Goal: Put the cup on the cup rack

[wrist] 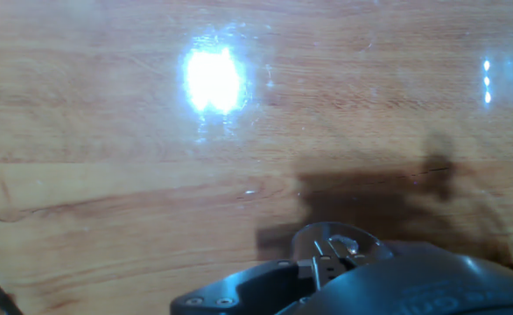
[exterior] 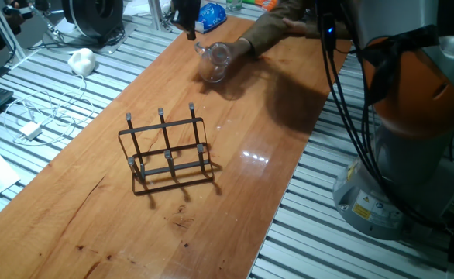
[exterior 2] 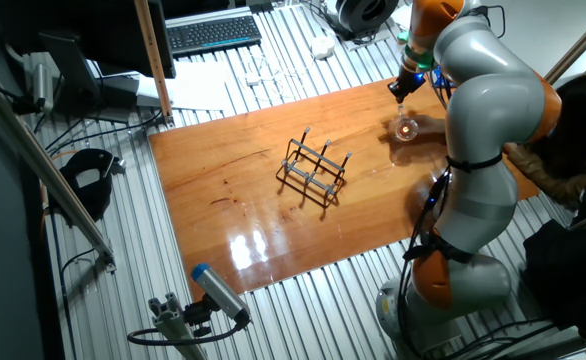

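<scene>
Clear glass makes the cup [exterior: 214,60] hard to judge just below the claw [exterior: 188,31], whose grip I cannot tell, while a person's hand [exterior: 246,48] touching it risks collision.

Glossy wooden table [exterior 2: 273,220], ribbed metal bench [exterior: 328,201], keyboard [exterior 2: 213,33]

Clear cup [exterior: 214,60] beyond the upright, empty-pegged cup rack [exterior: 166,151].
</scene>
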You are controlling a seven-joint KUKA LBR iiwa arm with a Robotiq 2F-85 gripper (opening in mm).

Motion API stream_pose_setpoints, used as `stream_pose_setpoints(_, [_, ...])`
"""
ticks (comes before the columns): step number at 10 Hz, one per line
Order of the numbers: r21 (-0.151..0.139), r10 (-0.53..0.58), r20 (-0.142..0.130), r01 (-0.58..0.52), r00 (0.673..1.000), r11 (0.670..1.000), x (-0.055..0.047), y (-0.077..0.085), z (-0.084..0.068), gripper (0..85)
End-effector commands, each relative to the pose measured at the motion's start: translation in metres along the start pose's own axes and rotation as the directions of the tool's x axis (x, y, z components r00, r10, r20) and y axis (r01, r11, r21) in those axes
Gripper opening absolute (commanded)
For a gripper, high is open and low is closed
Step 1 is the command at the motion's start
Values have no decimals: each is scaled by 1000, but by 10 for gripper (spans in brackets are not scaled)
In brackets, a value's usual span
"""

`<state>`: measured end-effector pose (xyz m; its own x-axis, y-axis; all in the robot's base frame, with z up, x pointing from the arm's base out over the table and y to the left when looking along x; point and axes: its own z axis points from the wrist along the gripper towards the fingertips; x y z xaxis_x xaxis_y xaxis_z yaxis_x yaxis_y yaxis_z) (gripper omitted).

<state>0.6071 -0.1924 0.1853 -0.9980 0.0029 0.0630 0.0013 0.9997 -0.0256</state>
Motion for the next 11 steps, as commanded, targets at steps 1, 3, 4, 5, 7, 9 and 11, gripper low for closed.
stream_pose_setpoints(1, [2,12,2,-12,1000,1000,0,1,-1,0])
stream_pose_setpoints(3, [4,46,2,-46,999,999,1,2,-2,170])
stream_pose_setpoints(4, [5,58,10,-58,998,998,2,3,-1,170])
stream_pose_setpoints(5, [6,72,18,-72,997,997,3,4,-1,340])
stream_pose_setpoints(7, [6,89,31,-89,996,996,5,7,3,340])
stream_pose_setpoints(9, [16,107,40,-108,993,994,9,12,5,340])
stream_pose_setpoints(11, [23,110,51,-112,993,993,10,12,7,340])
